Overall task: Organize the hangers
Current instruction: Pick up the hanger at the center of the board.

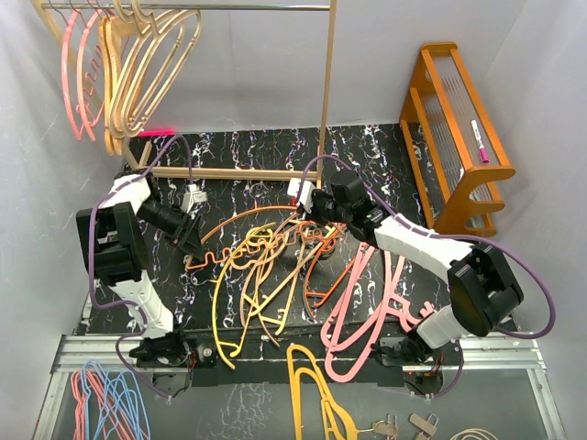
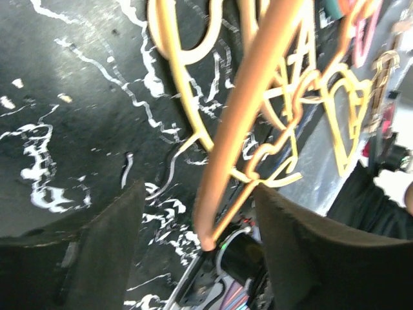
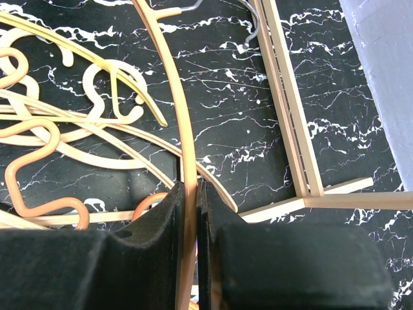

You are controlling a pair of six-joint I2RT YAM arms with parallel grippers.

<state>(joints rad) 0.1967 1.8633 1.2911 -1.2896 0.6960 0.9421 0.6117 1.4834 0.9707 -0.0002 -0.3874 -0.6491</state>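
Right wrist: right gripper [image 3: 189,194] clamped on tan hanger [image 3: 183,123], its arm running up between the fingers.
Left wrist: left gripper [image 2: 200,219] apart, orange hanger [image 2: 250,103] in the gap, unpinched.
Top external: hangers [image 1: 266,266] heaped on black mat [image 1: 248,151] between both grippers.

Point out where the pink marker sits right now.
In the top view, the pink marker lies on the upper shelf of the orange wooden rack, at the far right of the scene, next to the wall.
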